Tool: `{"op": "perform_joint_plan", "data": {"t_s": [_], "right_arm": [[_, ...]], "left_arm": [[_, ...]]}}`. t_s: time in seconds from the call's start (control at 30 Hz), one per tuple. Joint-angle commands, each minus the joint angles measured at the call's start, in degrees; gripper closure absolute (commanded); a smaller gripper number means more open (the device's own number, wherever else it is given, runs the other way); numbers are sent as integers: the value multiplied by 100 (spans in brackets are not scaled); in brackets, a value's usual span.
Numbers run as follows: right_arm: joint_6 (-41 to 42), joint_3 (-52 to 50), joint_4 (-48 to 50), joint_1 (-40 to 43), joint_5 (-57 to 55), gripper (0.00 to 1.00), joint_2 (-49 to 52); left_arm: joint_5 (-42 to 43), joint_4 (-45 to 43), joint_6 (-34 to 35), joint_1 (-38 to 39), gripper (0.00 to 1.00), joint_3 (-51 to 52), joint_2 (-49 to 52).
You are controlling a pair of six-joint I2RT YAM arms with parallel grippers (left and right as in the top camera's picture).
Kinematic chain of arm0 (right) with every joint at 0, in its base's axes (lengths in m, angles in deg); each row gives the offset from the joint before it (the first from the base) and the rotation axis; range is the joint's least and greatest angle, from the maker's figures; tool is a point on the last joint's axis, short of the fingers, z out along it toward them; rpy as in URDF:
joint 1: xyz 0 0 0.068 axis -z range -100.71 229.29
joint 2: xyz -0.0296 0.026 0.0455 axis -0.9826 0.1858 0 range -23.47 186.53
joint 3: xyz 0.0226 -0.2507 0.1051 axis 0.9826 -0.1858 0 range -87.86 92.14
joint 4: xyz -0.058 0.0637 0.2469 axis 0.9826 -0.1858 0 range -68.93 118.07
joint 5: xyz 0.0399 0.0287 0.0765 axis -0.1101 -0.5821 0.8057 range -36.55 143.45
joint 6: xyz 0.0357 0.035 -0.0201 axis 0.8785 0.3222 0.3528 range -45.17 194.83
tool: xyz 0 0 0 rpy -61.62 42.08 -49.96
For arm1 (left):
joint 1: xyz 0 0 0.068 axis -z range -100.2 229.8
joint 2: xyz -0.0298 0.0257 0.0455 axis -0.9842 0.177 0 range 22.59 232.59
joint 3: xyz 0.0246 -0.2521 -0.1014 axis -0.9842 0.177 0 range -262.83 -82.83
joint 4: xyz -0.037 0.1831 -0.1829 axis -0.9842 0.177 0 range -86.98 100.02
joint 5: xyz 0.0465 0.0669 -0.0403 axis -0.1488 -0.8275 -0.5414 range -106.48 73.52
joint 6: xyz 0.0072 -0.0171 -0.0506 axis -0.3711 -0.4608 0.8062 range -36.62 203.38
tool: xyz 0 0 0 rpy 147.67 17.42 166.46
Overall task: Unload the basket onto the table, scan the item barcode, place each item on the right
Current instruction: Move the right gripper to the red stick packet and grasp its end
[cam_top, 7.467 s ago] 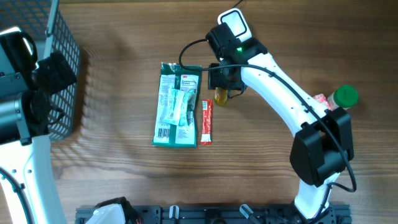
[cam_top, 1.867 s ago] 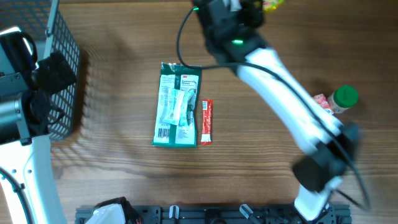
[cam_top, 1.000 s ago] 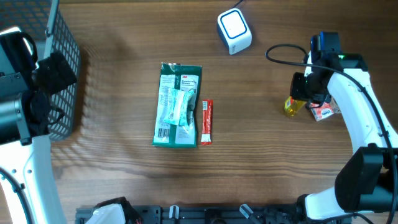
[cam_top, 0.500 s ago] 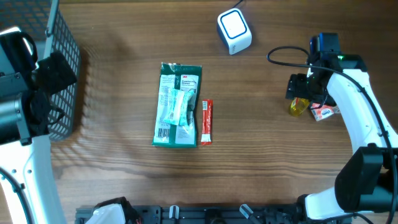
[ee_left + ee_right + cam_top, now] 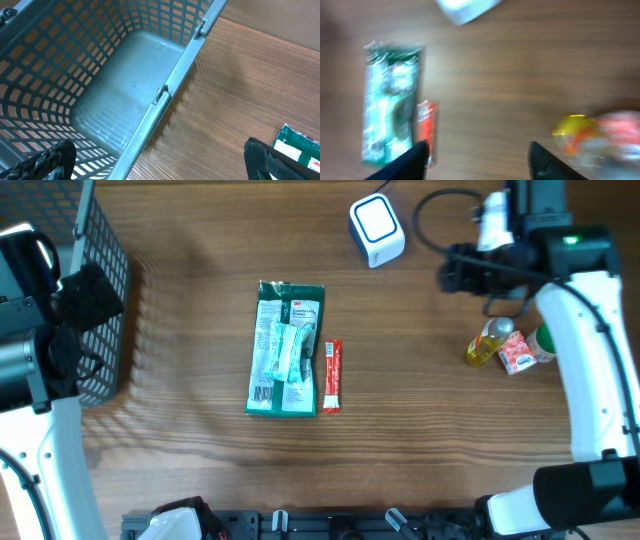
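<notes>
A white and blue barcode scanner [image 5: 377, 230] sits at the back of the table. At the right stands a small yellow bottle [image 5: 487, 344], upright and free of any grip, blurred in the right wrist view as the yellow bottle [image 5: 574, 132]. My right gripper [image 5: 463, 277] hovers above the wood between scanner and bottle; its jaws stand open with nothing between them [image 5: 478, 162]. A green package [image 5: 286, 348] and a red stick packet [image 5: 332, 377] lie mid-table. My left gripper [image 5: 160, 167] is wide open over the basket's edge.
A grey wire basket [image 5: 103, 290] stands at the far left, its rim [image 5: 172, 85] right under my left wrist. A red and white packet [image 5: 517, 354] and a green-capped jar [image 5: 547, 338] sit beside the yellow bottle. Bare wood lies between the packets and the bottle.
My right gripper let go of the yellow bottle next to the red and white packet, then lifted away towards the back. The bottle now stands free. The left arm has not moved.
</notes>
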Motion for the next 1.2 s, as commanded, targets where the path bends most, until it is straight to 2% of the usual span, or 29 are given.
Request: {"op": "perform_joint_plan", "data": {"t_s": [0.0,0.03,0.17,0.4,0.53,0.83,1.07,1.17], "right_arm": [[7,-225,33,-730,800,64,57],[26,-302,74,-931,802,75,81],[658,-1082,798,-1888,780,96,149],[1665,-2868,2970,-2953,748,96,339],[2341,-3650,3738,-3434,90,96,463],[2402,-3875,4004,-3683,-63,96,887],[2601,-3875,3733,-3659,-398,95,1023],[2575,-3873,3501,-3480,-470,92,1021]], "left_arm": [[11,-15,-68,-22,0,-15,-9],[11,-15,-68,-22,0,-15,-9],[11,-15,-68,-22,0,-15,-9],[11,-15,-68,-22,0,-15,-9],[11,-15,-68,-22,0,-15,-9],[11,-15,-68,-22,0,-15,-9],[11,-15,-68,-22,0,-15,-9],[11,-15,-68,-22,0,-15,-9]]}}
